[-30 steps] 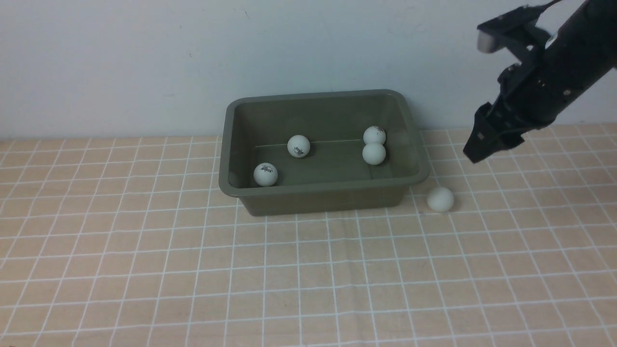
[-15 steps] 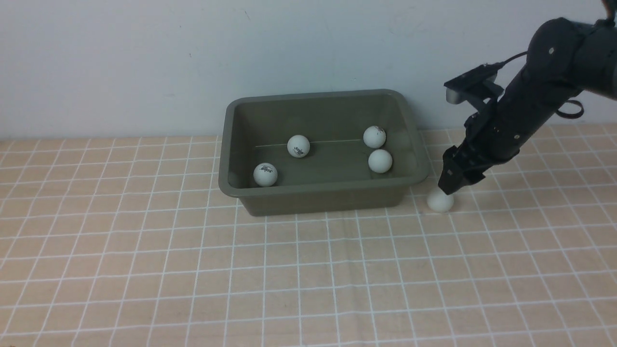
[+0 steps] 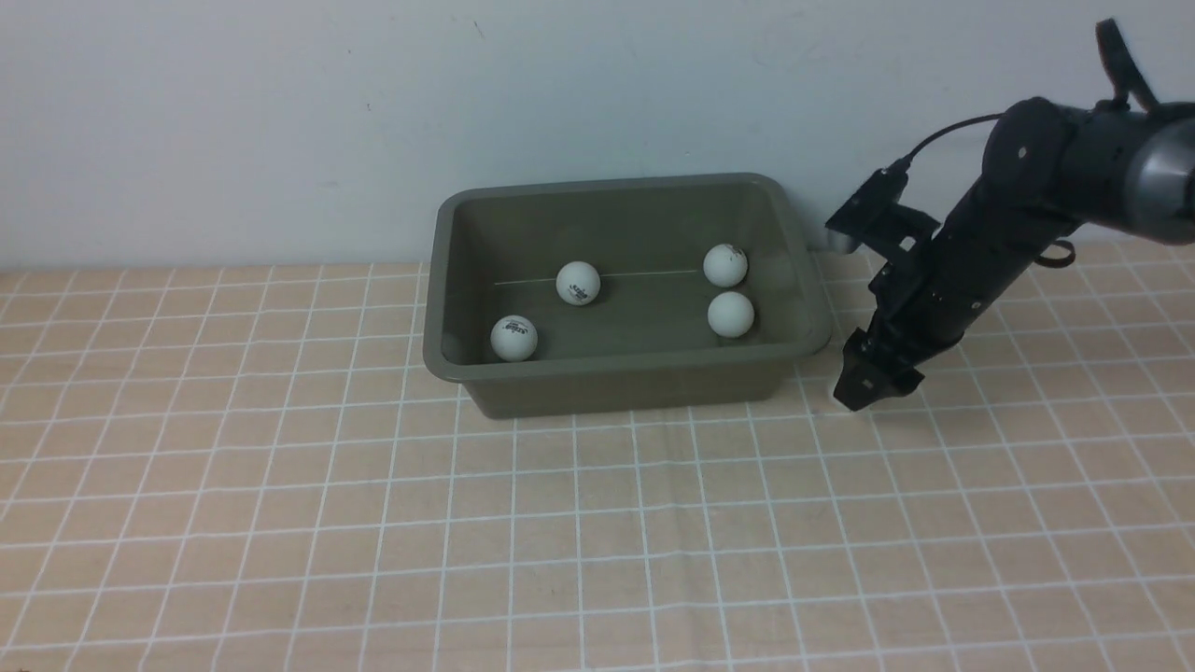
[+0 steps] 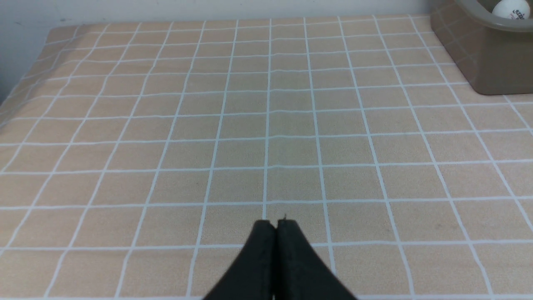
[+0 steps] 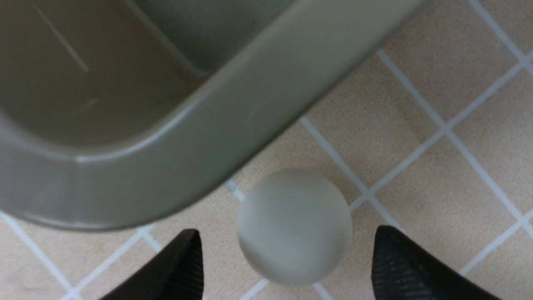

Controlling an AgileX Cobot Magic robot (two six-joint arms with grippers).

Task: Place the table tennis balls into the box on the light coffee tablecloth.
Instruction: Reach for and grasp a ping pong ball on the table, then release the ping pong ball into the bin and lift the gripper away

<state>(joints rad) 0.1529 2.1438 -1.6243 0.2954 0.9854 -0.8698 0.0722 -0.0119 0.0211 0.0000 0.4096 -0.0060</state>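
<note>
Straddling a ball (image 5: 294, 227), the right gripper (image 5: 287, 262) stands spread beside the box (image 5: 233, 121).

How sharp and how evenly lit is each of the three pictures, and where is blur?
Front view: soft, even light, faint shadows, all sharp. Left wrist view: the peach-beige grid tablecloth sharp, a dim shadow patch at its middle. Right wrist view: close and blurred; the small white ball and the olive-green plastic box rim look soft, with a pale sheen on the rim.

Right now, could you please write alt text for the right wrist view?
A white table tennis ball lies on the checked tablecloth between the open right gripper's two black fingertips, beside the olive-green box's corner.
</note>
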